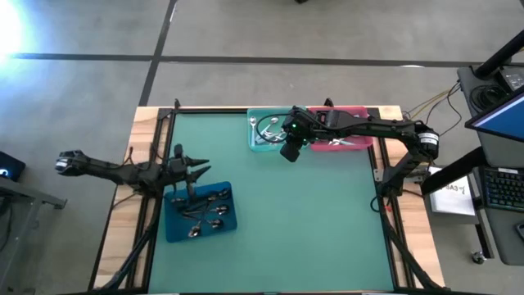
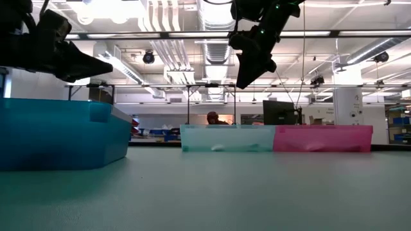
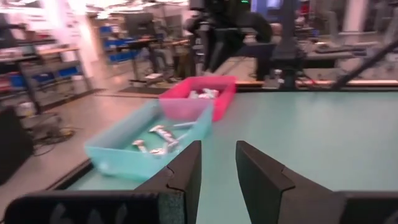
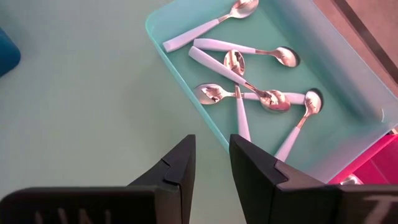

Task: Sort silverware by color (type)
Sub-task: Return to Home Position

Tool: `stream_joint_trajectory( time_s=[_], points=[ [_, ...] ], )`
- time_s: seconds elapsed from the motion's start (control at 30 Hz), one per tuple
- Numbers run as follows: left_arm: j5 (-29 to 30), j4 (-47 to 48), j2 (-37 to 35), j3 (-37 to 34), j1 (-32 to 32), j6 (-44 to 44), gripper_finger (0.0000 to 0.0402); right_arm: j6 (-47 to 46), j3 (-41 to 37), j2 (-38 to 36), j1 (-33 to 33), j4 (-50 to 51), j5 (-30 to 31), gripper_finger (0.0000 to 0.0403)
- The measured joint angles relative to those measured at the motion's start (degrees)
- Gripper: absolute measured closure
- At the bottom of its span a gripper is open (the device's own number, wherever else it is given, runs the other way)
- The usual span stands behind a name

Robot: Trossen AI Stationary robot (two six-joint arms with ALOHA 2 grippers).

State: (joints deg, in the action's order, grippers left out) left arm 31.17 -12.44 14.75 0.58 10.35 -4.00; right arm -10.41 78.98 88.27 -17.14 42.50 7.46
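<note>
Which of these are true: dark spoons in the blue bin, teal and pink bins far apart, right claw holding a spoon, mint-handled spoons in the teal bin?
The dark spoons lie in the blue bin: true.
The teal bin and pink bin stand far apart: false, they sit side by side.
The right gripper holds a spoon: false, nothing is between its fingers.
The mint-handled spoons lie in the teal bin: true.

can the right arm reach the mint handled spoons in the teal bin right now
Probably yes: the right arm hangs at the edge of the teal bin, jaws empty, and nothing covers the spoons.
</note>
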Motion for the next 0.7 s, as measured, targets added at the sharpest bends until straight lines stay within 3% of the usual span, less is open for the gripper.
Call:
stream_joint_trajectory(
  time_s=[0.27,0.7],
  points=[
    [14.2,6.3,-4.0,0.0,0.0,0.0,0.0318,0.0,0.0,0.0,0.0,0.0,0.0,0.0314],
    [14.8,8.4,-12.4,0.0,0.0,0.1,0.0318,0.0,0.0,0.0,0.0,0.0,0.0,0.0314]
  ],
)
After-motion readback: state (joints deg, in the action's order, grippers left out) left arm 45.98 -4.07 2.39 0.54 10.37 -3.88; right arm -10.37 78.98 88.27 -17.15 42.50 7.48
